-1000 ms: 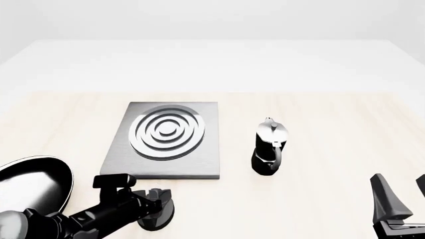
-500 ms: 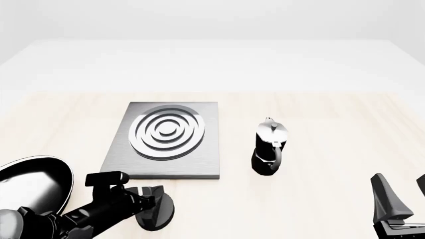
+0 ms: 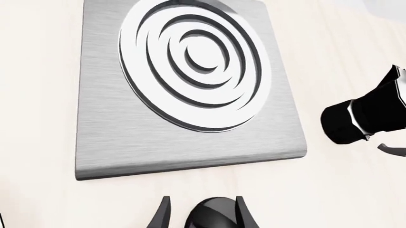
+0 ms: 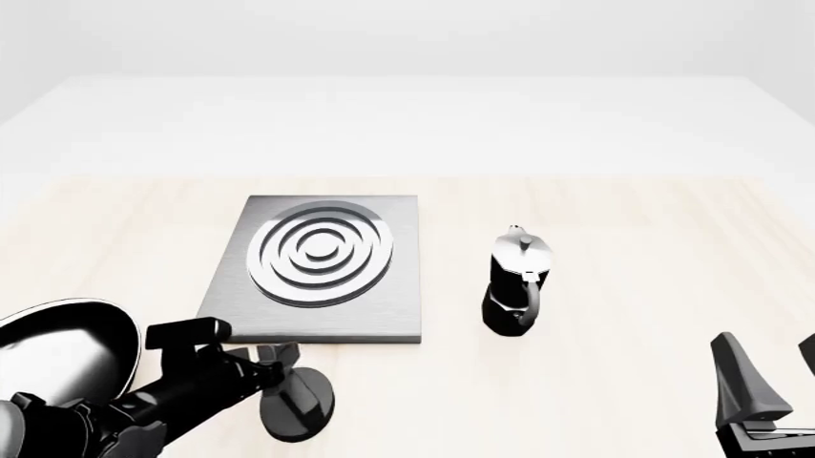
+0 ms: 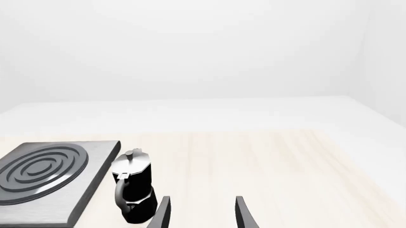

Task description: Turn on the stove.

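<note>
I had the left claw [image 3: 201,214] off the small black round knob [image 4: 298,404], at its back left edge, w/ jaws open, just near of the brushed grey stove slab [image 4: 319,272]. Next, I judged: move away from the turned knob.

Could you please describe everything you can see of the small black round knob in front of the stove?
The small black round knob is glossy and dark, sitting on the pale wooden table just in front of the brushed grey metal stove slab, apart from its near edge. The left gripper is beside it, no longer around it; actual contact cannot be confirmed. The arm hides part of it, and its bar runs slantwise across its top.
</note>
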You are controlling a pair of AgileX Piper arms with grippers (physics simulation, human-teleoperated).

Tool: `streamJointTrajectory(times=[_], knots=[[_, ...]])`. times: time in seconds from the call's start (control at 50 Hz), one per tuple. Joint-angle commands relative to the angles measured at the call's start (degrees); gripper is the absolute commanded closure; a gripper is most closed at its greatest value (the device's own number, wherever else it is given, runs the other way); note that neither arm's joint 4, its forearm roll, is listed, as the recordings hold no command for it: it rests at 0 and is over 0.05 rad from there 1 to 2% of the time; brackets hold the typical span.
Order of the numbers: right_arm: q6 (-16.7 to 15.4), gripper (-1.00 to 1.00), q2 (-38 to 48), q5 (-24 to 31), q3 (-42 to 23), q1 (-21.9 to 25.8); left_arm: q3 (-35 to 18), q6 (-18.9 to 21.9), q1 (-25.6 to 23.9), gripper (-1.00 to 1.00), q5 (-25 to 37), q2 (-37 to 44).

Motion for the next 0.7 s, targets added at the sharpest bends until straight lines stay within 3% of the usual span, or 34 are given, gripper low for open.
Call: streamJointTrajectory(times=[0.02, 0.32, 0.7], knots=[[-0.1, -1.0, 0.0, 0.1, 0.0, 0.1, 0.1, 0.9, 2.1, -1.0, 1.8, -2.3], [-0.6, -1.0, -0.1, -0.1, 0.0, 0.0, 0.9, 2.8, 3.2, -1.0, 6.1, -9.2], [-1.2, -1.0, -0.2, -1.0, 0.0, -0.2, 1.1, 5.5, 6.5, -1.0, 24.3, -32.6]])
